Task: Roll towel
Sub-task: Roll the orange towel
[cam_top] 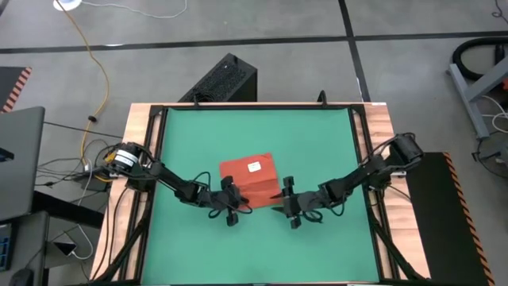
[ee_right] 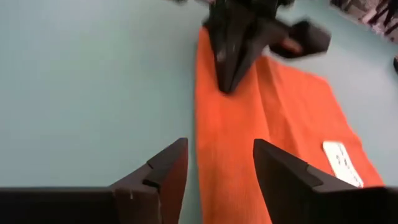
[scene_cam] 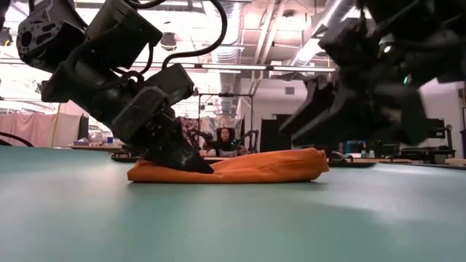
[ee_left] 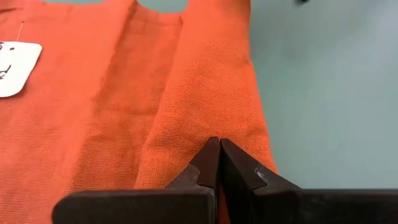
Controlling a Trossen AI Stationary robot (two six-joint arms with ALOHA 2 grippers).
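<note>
The orange-red towel (cam_top: 248, 176) lies on the green mat (cam_top: 317, 143), its white tag (cam_top: 255, 167) facing up. Its near edge is turned over into a thick fold (ee_right: 214, 124). My left gripper (ee_left: 219, 144) is shut, its tips down on that fold near the towel's left end; it also shows in the low view (scene_cam: 198, 167). My right gripper (ee_right: 217, 155) is open and empty. It hovers just off the towel's near right corner (scene_cam: 317, 164), a little above the mat. My left gripper presses its shut fingertips (ee_left: 211, 155) onto the folded-over near edge of the towel (ee_left: 205, 118), near its left end. The fingers slant down from the table's near left side. The towel lies flat on the mat under them. Whether cloth is caught between the tips, I cannot tell.
A black box (cam_top: 226, 78) stands beyond the table's far edge. Wooden strips and black rails (cam_top: 361, 135) frame the mat. A laptop (cam_top: 20, 159) and cables lie off to the left. A person (scene_cam: 226, 138) sits far behind the table. Bare mat surrounds the towel.
</note>
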